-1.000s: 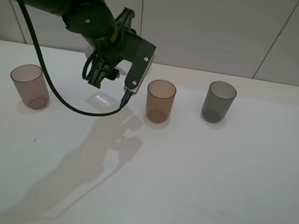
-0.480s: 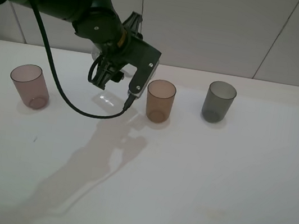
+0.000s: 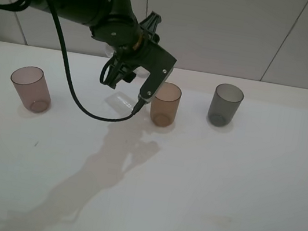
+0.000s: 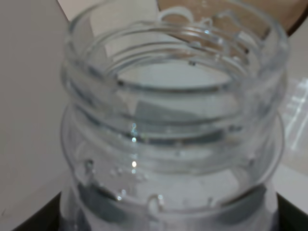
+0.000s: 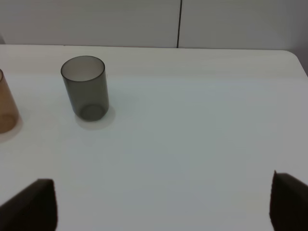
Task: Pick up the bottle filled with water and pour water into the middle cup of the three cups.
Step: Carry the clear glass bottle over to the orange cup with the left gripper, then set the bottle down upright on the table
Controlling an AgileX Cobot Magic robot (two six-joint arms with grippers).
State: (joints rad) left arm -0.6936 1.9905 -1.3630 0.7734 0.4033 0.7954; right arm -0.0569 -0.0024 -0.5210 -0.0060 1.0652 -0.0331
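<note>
My left gripper point(image 3: 127, 69) is shut on the clear bottle point(image 4: 173, 125) and holds it above the table, just left of the amber middle cup point(image 3: 165, 104). In the exterior view the gripper hides most of the bottle. The left wrist view shows its open threaded neck with water and bubbles inside, and the amber cup's rim point(image 4: 231, 12) beyond it. The pinkish-brown cup point(image 3: 30, 88) stands at the far left and the dark grey cup point(image 3: 225, 105) at the right. My right gripper point(image 5: 159, 207) is open and empty, with its fingertips point(image 5: 29, 204) wide apart.
The white table point(image 3: 202, 182) carries only the three cups. The left arm's black cable point(image 3: 75, 94) hangs in a loop over the table between the pinkish cup and the amber cup. A white panelled wall point(image 3: 226, 27) stands behind the table.
My left arm has carried the bottle to the right, from about midway between the pinkish and amber cups to right beside the amber cup. The cups have not moved.
</note>
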